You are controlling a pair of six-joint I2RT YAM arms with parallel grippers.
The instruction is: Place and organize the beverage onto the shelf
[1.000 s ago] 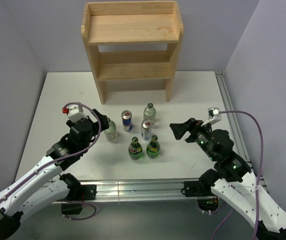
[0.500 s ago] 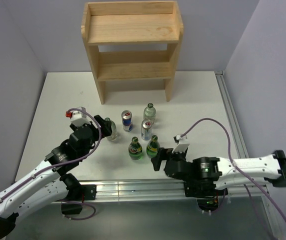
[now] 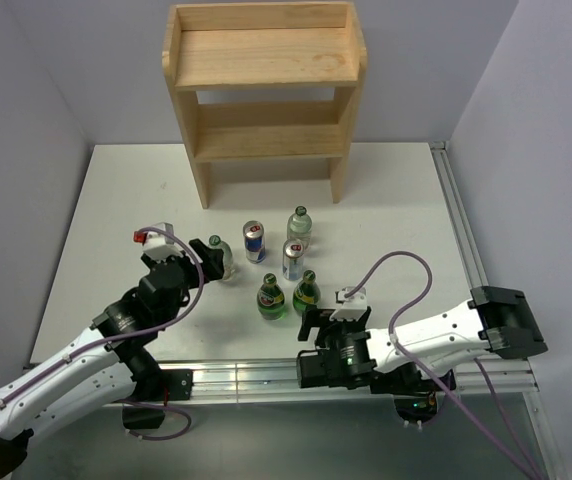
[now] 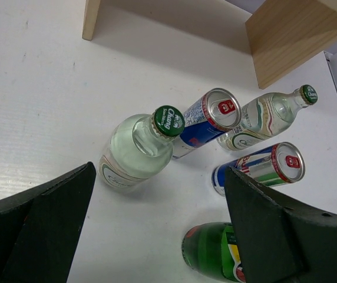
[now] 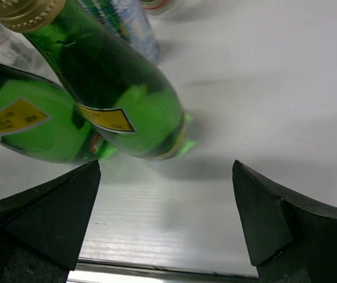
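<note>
Glass, likely heavy, slick and breakable: the clear bottle (image 4: 134,148) wants a mid-body grip from the wide-open, empty left end effector (image 4: 159,175).

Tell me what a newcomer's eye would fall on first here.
A huddle of six bottles and cans stands on the white table, before the wooden shelf at its far edge, whose visible tiers hold nothing. The left pincer gapes open toward a clear bottle; the right pincer, also open, faces a green bottle.
</note>
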